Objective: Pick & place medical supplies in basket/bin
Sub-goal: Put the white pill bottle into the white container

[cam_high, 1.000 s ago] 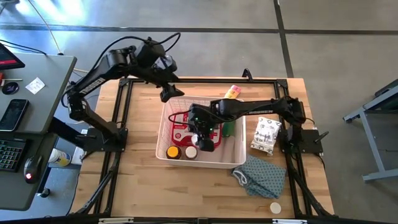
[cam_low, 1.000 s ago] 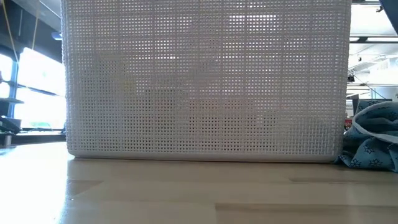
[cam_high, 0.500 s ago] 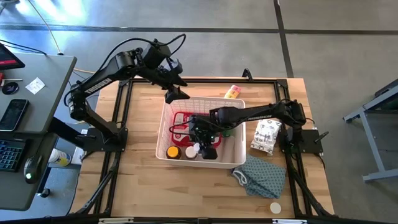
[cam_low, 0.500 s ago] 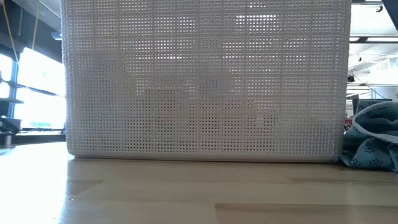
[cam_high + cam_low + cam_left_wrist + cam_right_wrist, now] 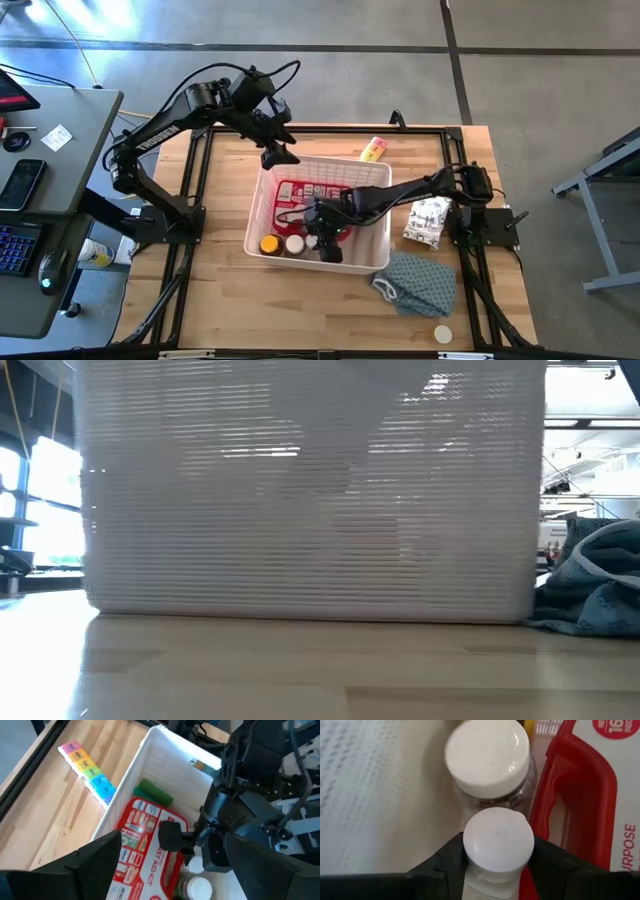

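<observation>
Overhead and low views share the basket (image 5: 375,215)

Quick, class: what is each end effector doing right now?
Left end effector: open, empty, above the basket's far rim.
Right end effector: partly open around a white-capped bottle, inside the basket.

**Table layout, contents and surrounds**

Basket (image 5: 375,176) at table centre. In it: first-aid case (image 5: 305,193) toward the far side; roll (image 5: 156,794) beside the case; bottles (image 5: 282,244) along the near wall. Outside it: pill organiser (image 5: 373,149) behind the far right corner; packet (image 5: 427,220) to the right; cloth bag (image 5: 422,283) right of the near corner; small disc (image 5: 442,334) at the table's near right edge
</observation>
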